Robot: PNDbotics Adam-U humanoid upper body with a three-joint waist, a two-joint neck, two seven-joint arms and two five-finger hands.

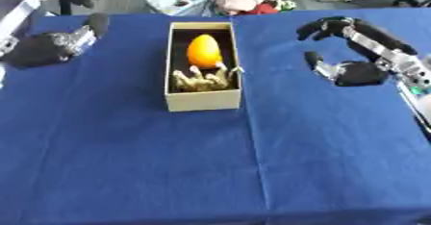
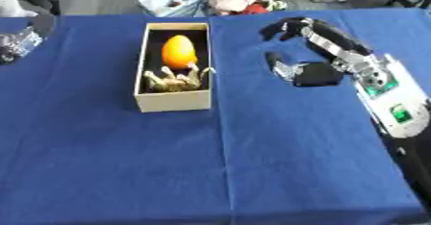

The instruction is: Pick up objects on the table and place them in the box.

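Two things already in the box point(image 1: 202, 103): an orange egg-shaped thing point(image 1: 205, 51) at the far end, a tan clawed or hand-like thing point(image 1: 202, 79) at the near end, touching the orange one's base. Nothing else visible loose on the blue cloth point(image 1: 210, 171), so probably near the end of the task.

Right hand point(image 2: 313, 70) hovering to the right of the box, fingers loosely curved over a wide gap to the thumb, holding nothing. Left hand point(image 1: 52, 46) up at the far left of the cloth, dark and bunched; impossible to say whether curled or relaxed, nothing seen in it.

Best now: pull the right hand up and away, clear of the box wall, without nudging the box. Worth scanning the cloth edges for any stray item before stopping. Keep the left hand clear of the box.
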